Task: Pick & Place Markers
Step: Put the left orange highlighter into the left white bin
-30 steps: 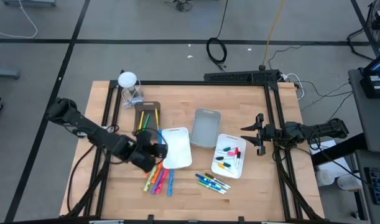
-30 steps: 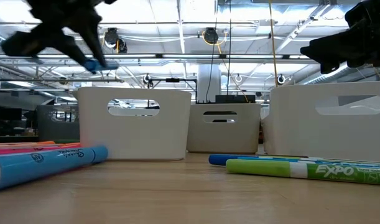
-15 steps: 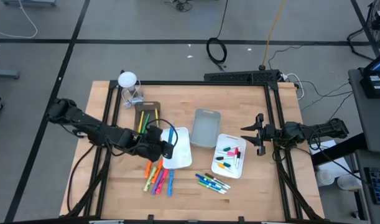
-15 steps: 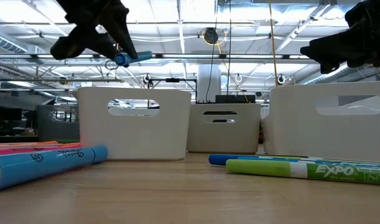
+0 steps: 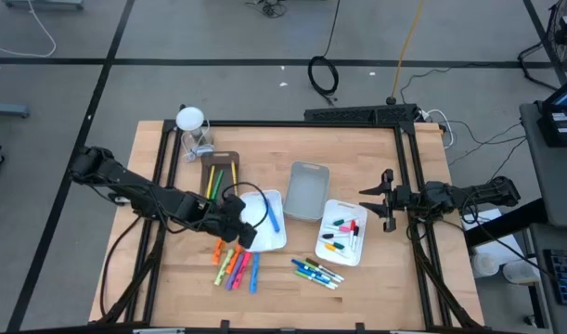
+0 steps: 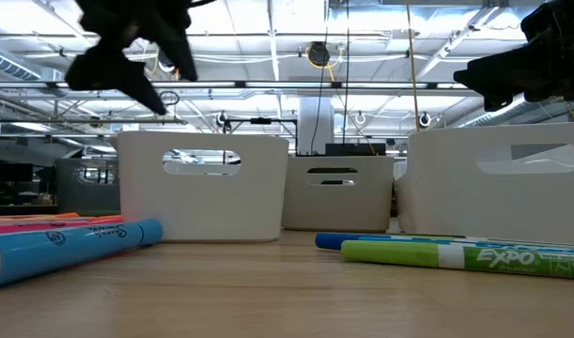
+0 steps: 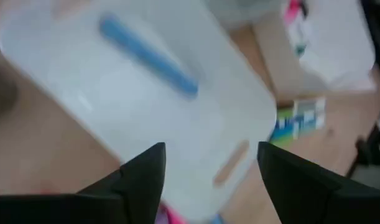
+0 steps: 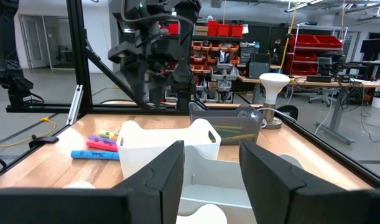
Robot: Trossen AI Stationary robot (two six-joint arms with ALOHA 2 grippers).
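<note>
Hovering over the left white tray (image 5: 285, 237) near the middle of the high view, the left end effector (image 5: 249, 228) has its fingers spread wide and empty; the left wrist view shows both dark fingers (image 7: 146, 176) apart above the tray floor. A blue marker (image 5: 274, 214) lies loose inside that tray, slanted along its right side. Below and left of the tray, a bunch of orange, pink and blue markers (image 5: 235, 267) lies on the bench (image 5: 376, 158). More blue and green markers (image 5: 316, 273) lie lower centre, and several others sit in the right white tray (image 5: 327, 209). A brown tray (image 5: 227, 158) at upper left holds green and yellow sticks, and a grey tray (image 5: 308, 190) stands between the white ones. The right end effector (image 5: 386, 200) waits at the bench's right edge, fingers partly open with nothing between them.
</note>
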